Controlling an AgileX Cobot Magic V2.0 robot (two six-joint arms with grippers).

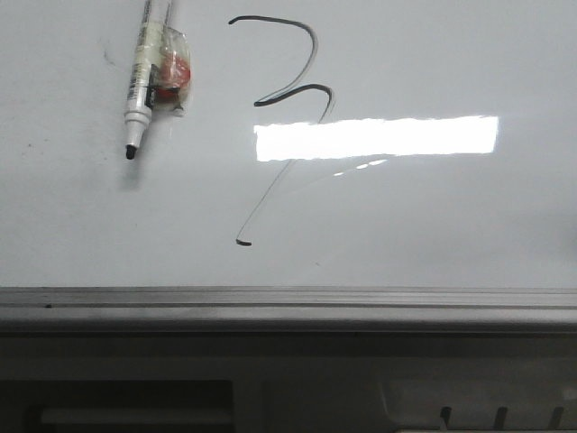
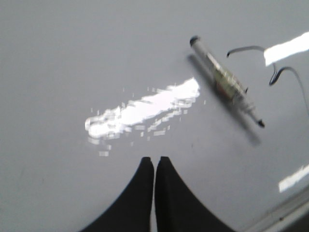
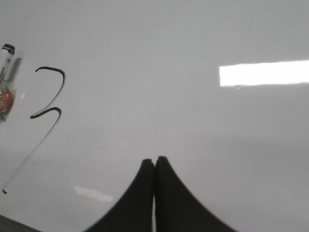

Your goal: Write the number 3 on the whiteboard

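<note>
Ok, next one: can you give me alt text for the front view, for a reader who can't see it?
A hand-drawn black number 3 with a long faint tail ending in a small hook sits on a glossy whiteboard. An uncapped marker lies on the board to its left, tip toward the grey rail, and a bright rectangular light reflection crosses the 3's tail.
</note>
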